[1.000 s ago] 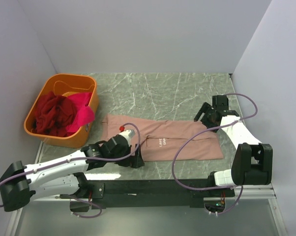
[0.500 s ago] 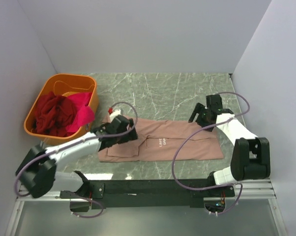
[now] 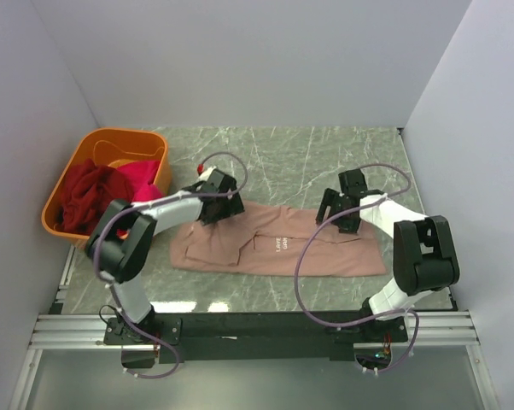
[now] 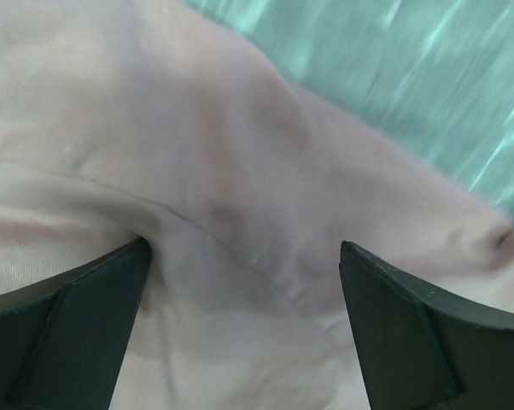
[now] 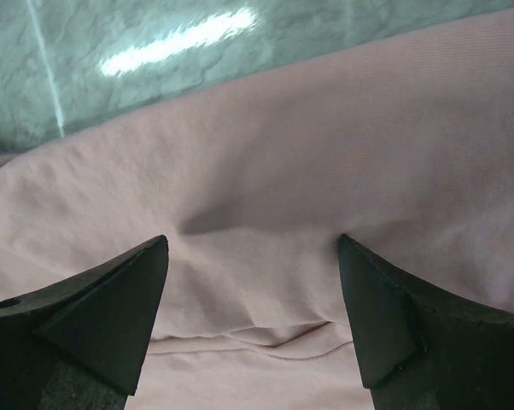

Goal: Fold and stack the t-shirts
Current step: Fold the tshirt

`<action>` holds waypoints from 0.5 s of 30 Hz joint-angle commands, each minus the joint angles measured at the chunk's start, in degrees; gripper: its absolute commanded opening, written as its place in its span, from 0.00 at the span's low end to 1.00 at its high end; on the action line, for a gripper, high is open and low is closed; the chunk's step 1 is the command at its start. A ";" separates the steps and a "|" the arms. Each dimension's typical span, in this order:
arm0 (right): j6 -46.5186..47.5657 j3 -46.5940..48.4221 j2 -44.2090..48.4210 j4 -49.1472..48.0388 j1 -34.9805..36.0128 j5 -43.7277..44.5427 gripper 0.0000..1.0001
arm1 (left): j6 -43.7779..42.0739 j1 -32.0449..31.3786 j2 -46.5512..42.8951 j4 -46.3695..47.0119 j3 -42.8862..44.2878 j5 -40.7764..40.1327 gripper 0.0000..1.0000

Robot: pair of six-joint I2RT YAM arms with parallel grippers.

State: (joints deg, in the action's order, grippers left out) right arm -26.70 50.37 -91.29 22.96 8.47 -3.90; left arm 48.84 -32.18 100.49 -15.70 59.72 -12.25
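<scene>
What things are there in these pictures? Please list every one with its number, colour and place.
dusty pink cloth t-shirt: one, pink with small pale text, lying flat in a long strip across the middle of the table.
dark red crumpled cloth: one heap, dark red, in the left part of the tub; the number of shirts is unclear.
magenta crumpled cloth: one, magenta, in the right part of the tub.
orange plastic tub: one, orange, on the table's far left.
green-grey marble table: one, green-grey, under everything.
left hand: one, black, fingers apart over the shirt's left end.
right hand: one, black, fingers apart over the shirt's right end.
</scene>
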 commanded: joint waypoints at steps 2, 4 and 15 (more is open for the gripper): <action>-1.25 -7.45 2.85 1.38 5.58 -1.29 0.87 | -3.74 2.21 10.06 0.85 10.74 1.45 0.99; -2.92 -11.32 5.32 2.00 10.30 -2.33 0.87 | -5.15 3.09 16.03 0.50 18.36 1.00 1.00; -2.76 -12.50 8.85 -6.00 46.88 -21.86 0.87 | -10.52 5.38 48.83 -5.41 70.35 13.56 1.00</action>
State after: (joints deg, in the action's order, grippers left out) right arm -29.65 37.17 -79.29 15.55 48.82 -15.11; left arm 39.66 -26.20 145.58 -19.27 125.73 -3.81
